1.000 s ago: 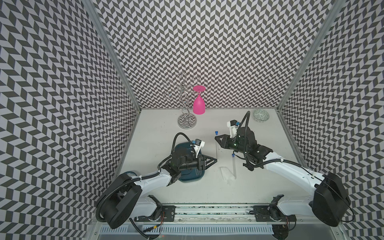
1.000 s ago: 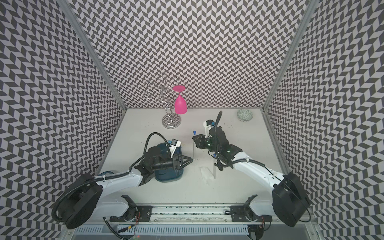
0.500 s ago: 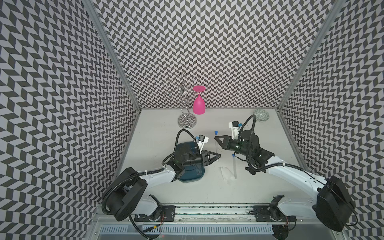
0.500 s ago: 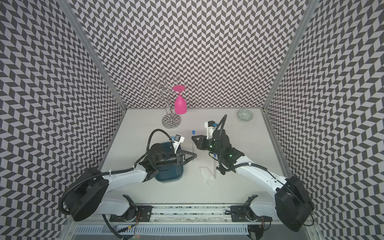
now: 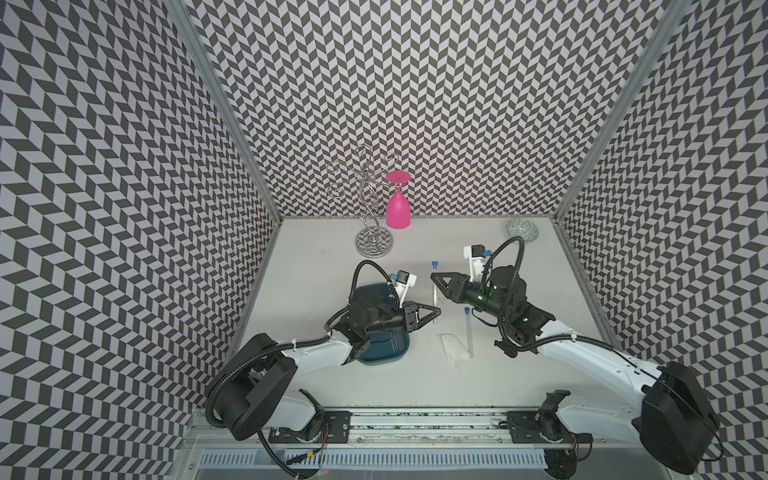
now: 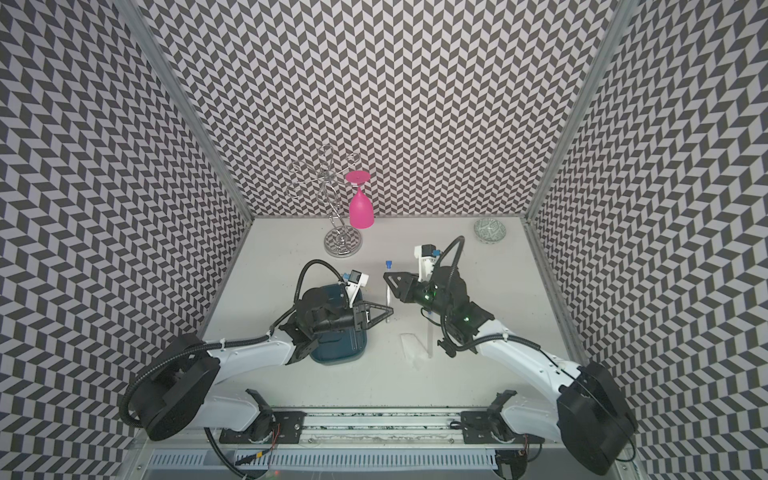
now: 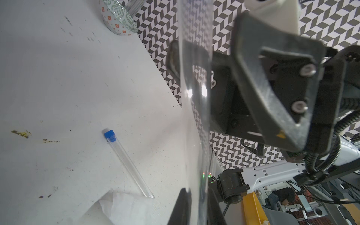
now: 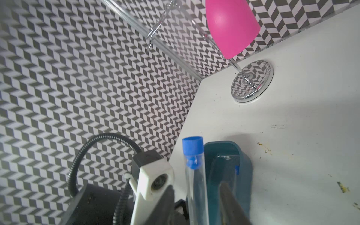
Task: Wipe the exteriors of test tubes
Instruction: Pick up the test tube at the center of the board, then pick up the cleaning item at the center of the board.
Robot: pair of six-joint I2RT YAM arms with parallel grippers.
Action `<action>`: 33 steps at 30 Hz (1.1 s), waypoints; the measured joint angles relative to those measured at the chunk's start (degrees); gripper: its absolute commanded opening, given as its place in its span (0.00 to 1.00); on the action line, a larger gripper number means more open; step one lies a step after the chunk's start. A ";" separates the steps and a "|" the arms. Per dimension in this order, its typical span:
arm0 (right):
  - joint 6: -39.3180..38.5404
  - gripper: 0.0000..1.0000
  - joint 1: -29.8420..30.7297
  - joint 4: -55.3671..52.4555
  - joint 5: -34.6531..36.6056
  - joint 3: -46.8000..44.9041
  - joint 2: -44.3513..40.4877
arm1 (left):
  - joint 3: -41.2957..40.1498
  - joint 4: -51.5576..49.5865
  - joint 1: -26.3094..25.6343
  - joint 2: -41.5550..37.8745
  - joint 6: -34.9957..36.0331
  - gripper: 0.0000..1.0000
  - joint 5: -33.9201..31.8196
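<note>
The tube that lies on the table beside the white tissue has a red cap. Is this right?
Not quite. The cap is blue, not red; the left wrist view shows it clearly. The rest holds: the tube does lie on the table beside the white tissue.

The pale counter [image 5: 415, 382] carries a chrome rack on a round base [image 5: 374, 242] at the back, and a patterned bowl [image 5: 522, 230] near the back right corner. A teal tray [image 5: 386, 360] sits left of centre. Right of centre, a clear test tube [image 5: 469, 332] with a blue cap lies flat, its round end at the edge of a crumpled white tissue [image 5: 451, 347]. Small yellowish stains [image 7: 21, 134] mark the surface.
</note>
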 measured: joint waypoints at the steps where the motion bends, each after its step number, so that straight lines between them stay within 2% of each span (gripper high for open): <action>1: -0.44 0.57 0.00 -0.52 0.55 0.00 -0.59 | -0.11 -0.04 0.00 -0.02 0.04 0.11 -0.37; 5: -1.88 0.57 0.02 -3.93 4.46 -0.20 -4.22 | -0.87 -1.11 0.04 -1.09 0.76 0.11 -1.40; 11: -7.63 0.52 0.02 -13.29 10.73 -1.29 -8.37 | -2.78 -5.64 1.07 -5.99 3.30 0.11 -3.04; 18: -13.40 0.45 0.61 -26.03 9.73 -3.76 -1.31 | -4.24 -12.57 2.49 -12.02 7.10 0.11 -5.31; 23: -13.57 0.47 5.75 -31.54 10.29 -6.69 2.14 | -5.73 -14.99 2.95 -13.90 8.00 0.11 -6.16; 29: -12.94 0.48 10.14 -32.20 12.22 -6.21 4.33 | -6.16 -16.35 2.95 -14.19 8.24 0.12 -6.43; 33: -12.35 0.45 11.56 -32.76 15.08 -4.66 7.56 | -6.16 -16.39 2.95 -14.19 8.52 0.12 -6.43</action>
